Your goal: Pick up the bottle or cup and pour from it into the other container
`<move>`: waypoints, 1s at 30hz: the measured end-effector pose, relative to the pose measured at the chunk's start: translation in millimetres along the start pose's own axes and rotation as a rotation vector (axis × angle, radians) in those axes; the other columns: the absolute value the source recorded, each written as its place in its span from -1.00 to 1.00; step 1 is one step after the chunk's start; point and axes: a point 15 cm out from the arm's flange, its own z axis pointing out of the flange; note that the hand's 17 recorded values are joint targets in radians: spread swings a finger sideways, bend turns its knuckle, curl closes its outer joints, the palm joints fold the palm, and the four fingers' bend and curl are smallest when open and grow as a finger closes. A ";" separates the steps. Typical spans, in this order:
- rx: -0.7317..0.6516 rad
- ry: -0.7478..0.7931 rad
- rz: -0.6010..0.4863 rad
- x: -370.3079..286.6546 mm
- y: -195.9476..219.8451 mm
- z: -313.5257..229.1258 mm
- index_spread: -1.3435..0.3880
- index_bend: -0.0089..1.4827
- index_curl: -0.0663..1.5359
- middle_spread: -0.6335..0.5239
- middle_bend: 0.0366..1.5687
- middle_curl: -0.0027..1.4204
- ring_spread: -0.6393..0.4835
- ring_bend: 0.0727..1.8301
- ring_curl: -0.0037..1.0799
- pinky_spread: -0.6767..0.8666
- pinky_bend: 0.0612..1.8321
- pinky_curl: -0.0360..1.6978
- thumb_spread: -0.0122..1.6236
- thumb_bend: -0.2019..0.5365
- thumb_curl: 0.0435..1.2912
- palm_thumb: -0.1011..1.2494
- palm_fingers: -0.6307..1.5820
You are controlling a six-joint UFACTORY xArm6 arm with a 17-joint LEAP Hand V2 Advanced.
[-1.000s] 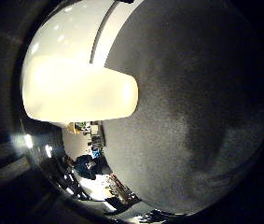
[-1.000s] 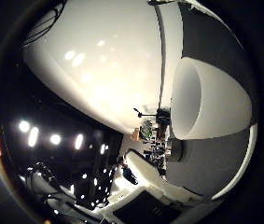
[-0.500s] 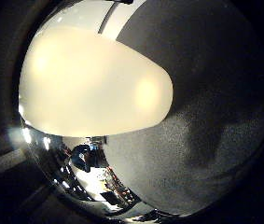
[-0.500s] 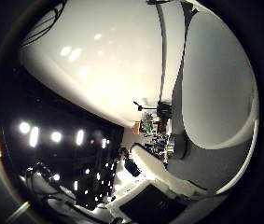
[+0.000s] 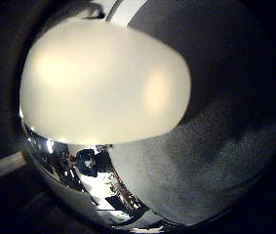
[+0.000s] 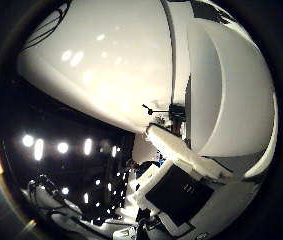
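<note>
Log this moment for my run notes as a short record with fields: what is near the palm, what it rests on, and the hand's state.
object near palm: pale cream cup or bottle, fills much of the little finger side view, so close
surface: grey table
contents: cannot tell
second container: not identifiable
hand: white and black parts visible in thumb side view
finger state: cannot tell
contact with object: cannot tell

Pale cup (image 5: 103, 83) on grey speckled tabletop (image 5: 210, 161)
</note>
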 end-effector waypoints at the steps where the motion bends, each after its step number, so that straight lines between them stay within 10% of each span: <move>1: -0.003 0.000 0.004 -0.4 -0.1 1.4 0.33 -0.80 -0.75 -0.12 0.16 -0.27 -0.17 0.42 -0.18 -0.56 0.32 -0.56 0.27 -0.50 -0.52 0.18 0.21; 13: -0.093 -0.060 0.064 -17.0 11.8 22.8 0.22 -0.40 -0.45 -0.21 0.29 -0.07 -0.23 0.34 -0.04 -0.56 0.35 -0.39 0.27 -0.52 -0.41 0.28 0.57; 30: -0.145 -0.111 0.044 -51.9 21.4 23.4 0.21 0.22 0.07 -0.27 0.61 0.25 -0.28 0.58 0.38 -0.39 0.47 0.09 0.24 -0.52 -0.30 0.32 0.34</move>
